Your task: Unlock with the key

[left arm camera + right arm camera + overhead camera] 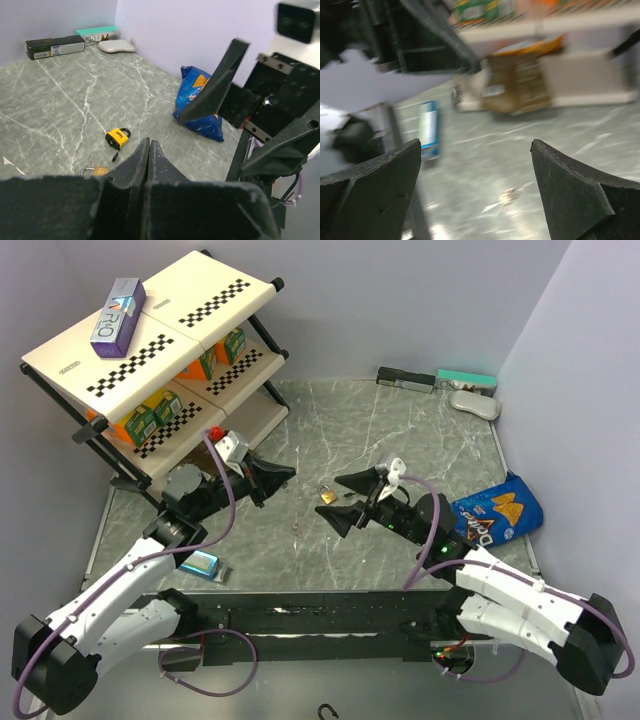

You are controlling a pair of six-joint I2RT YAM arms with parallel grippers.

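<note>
High above the tabletop (60, 100): R gripper (476, 145), jaws spread wide, prob. to take the key from L gripper; L gripper (149, 142), jaws pressed together, small key held at the fingertips.

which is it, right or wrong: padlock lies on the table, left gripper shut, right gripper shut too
Wrong on one point: the right gripper is open, jaws wide apart in the right wrist view. The padlock does lie on the table, and the left gripper is shut.
</note>
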